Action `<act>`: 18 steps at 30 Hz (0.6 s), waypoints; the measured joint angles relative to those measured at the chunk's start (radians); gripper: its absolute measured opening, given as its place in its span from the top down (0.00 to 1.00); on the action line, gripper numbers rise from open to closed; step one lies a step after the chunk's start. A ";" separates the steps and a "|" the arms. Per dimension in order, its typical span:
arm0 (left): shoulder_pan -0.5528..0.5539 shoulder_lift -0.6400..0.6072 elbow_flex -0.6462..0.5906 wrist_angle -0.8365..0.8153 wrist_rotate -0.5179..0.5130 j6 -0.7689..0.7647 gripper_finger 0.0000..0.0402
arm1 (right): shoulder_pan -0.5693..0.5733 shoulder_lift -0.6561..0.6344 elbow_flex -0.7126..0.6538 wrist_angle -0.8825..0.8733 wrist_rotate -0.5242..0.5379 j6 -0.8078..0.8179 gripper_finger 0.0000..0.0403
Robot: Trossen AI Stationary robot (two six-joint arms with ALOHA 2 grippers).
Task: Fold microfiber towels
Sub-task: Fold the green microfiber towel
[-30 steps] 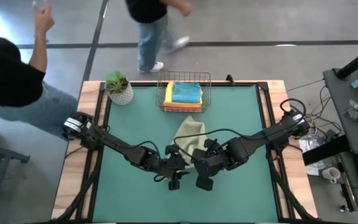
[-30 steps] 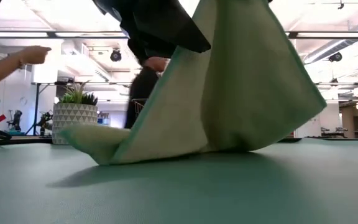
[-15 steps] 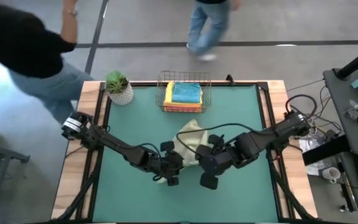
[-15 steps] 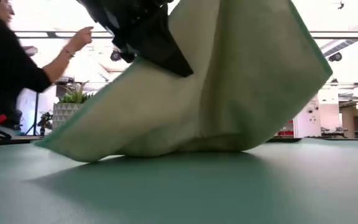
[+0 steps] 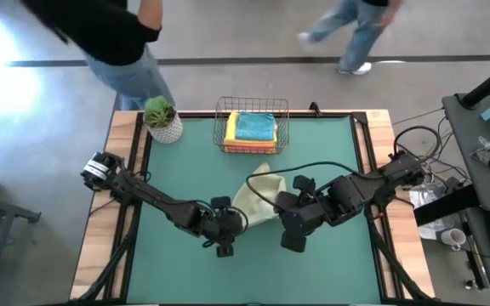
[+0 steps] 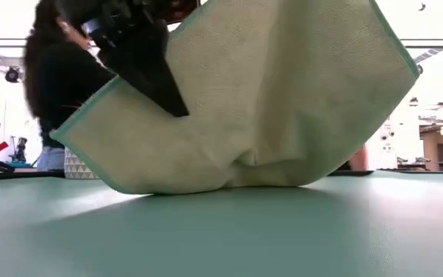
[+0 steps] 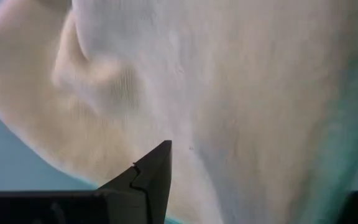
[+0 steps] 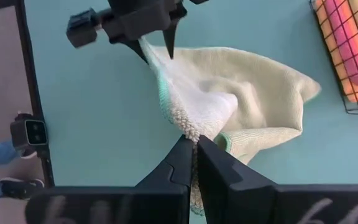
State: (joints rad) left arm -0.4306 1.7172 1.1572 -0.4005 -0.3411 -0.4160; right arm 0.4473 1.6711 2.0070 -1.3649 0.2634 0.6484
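**Sage towel held up by the right gripper at mid-counter**

Sage green towel [image 5: 258,194] shows in the high view near the middle of the green counter [image 5: 185,178], one end lying flat toward the wire basket [image 5: 252,126], the other end gathered up between the two arms. The left gripper [image 5: 228,234] sits at the towel's near-left edge and the right gripper [image 5: 287,223] at its near-right edge. In the basket lie folded towels, a teal towel [image 5: 254,127] on top with yellow and orange layers showing at its edges. A potted plant [image 5: 162,119] stands at the far-left corner of the counter, and two people are on the floor beyond.

From counter height, the sage towel [image 6: 260,100] rises like a tent, its lower fold resting on the counter and its upper edges lifted. A dark gripper finger [image 6: 148,73] meets the raised left edge. A person in dark clothing stands behind.

In the left wrist view the pale cloth [image 7: 229,93] fills the frame just past one dark fingertip [image 7: 157,171]; the fingers stand partly apart, not yet closed on the towel.

In the right wrist view the right fingers [image 8: 191,163] are pressed together on a corner of the towel [image 8: 241,112]. Across the stretched cloth, the left gripper [image 8: 157,46] stands open at the opposite corner. The basket's edge shows orange and pink cloth.
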 joint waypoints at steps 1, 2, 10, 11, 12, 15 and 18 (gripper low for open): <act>-0.004 0.000 0.000 -0.011 0.011 -0.002 0.66 | 0.000 0.000 -0.001 0.000 0.000 -0.005 0.98; -0.006 -0.001 0.000 -0.023 0.027 -0.012 0.66 | 0.000 0.000 -0.001 -0.002 0.000 -0.006 0.98; -0.037 -0.004 0.001 -0.135 0.056 -0.098 0.66 | 0.000 0.000 -0.002 -0.037 0.000 -0.013 0.98; -0.039 -0.005 0.001 -0.145 0.061 -0.103 0.66 | 0.000 0.000 -0.002 -0.037 0.000 -0.013 0.98; -0.043 -0.005 0.002 -0.159 0.067 -0.104 0.66 | 0.000 0.000 -0.002 -0.037 0.000 -0.014 0.98; -0.050 -0.005 0.002 -0.186 0.073 -0.124 0.66 | 0.000 0.000 -0.002 -0.037 0.000 -0.018 0.98; -0.052 -0.005 0.001 -0.185 0.082 -0.129 0.67 | 0.000 0.000 -0.002 -0.037 0.000 -0.020 0.98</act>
State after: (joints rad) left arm -0.4828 1.7119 1.1584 -0.5850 -0.2592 -0.5446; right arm 0.4473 1.6711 2.0048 -1.4024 0.2634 0.6282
